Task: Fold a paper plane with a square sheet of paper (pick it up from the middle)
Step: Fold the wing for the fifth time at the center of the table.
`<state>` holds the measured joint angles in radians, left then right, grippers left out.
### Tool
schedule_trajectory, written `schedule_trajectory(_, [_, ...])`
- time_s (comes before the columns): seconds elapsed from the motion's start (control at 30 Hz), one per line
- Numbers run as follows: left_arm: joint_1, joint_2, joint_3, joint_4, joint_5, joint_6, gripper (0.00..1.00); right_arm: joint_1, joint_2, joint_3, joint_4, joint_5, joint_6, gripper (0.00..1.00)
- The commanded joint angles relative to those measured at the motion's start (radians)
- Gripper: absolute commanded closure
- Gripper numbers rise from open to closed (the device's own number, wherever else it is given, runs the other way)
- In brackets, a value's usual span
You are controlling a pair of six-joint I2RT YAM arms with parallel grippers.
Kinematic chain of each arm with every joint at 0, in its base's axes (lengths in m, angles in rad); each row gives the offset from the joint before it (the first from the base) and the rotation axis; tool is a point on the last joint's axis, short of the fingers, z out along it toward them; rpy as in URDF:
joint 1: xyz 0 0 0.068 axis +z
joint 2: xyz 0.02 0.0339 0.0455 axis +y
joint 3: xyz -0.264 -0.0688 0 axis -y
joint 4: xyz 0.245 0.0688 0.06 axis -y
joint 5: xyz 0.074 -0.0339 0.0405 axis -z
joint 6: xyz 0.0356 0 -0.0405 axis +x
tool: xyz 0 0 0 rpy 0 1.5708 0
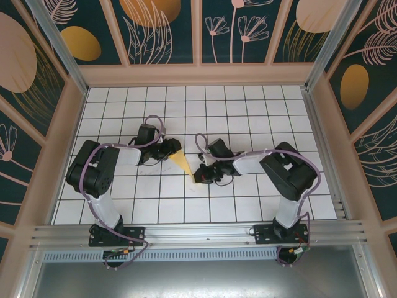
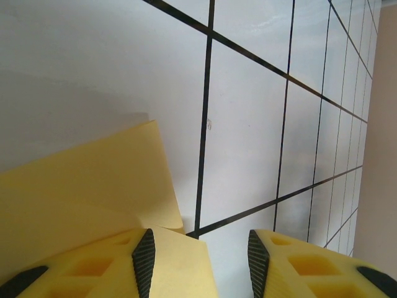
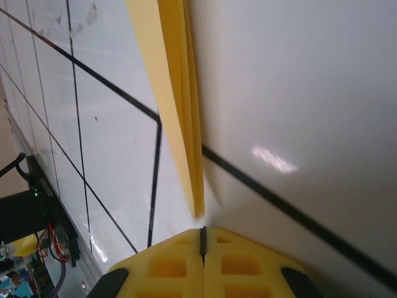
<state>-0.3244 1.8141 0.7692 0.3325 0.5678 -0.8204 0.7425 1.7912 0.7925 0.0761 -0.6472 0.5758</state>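
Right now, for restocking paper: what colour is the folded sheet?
Pale yellow sheet, clearest in right wrist view.

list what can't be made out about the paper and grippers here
- Top view: folded yellow paper too small to count its folds; the left gripper and right gripper cover its ends.
- Left wrist view: the paper runs off the bottom edge beside a finger pad; contact unclear.
- Right wrist view: the shut fingers hide whether the paper's tip is pinched.
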Motion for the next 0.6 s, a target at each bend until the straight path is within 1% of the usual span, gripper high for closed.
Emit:
schedule_trajectory(0.0, [-0.014, 0.058, 0.008, -0.078, -0.071, 0.046, 0.52, -0.026, -0.082, -0.039, -0.053, 0.056, 0.017, 1.00])
schedule_trajectory(0.13, [-0.055, 0.056, 0.047, -0.105, -0.079, 0.065, 0.51, -0.071, -0.184, -0.092, -0.035, 0.147, 0.040, 1.00])
schedule_trajectory(0.23, [-0.110, 0.060, 0.109, -0.160, -0.113, 0.093, 0.50, -0.106, -0.261, -0.135, -0.025, 0.242, 0.066, 1.00])
schedule_trajectory(0.33, [-0.169, 0.066, 0.172, -0.224, -0.172, 0.120, 0.48, -0.141, -0.330, -0.181, -0.012, 0.327, 0.102, 0.98])
schedule_trajectory(0.43, [-0.238, 0.064, 0.267, -0.336, -0.286, 0.172, 0.46, -0.167, -0.400, -0.218, -0.003, 0.409, 0.137, 0.93])
schedule_trajectory(0.5, [-0.281, 0.039, 0.327, -0.431, -0.417, 0.189, 0.44, -0.180, -0.444, -0.244, 0.018, 0.446, 0.156, 0.88])
schedule_trajectory(0.57, [-0.308, -0.013, 0.361, -0.514, -0.571, 0.168, 0.40, -0.187, -0.495, -0.269, 0.050, 0.491, 0.179, 0.82])
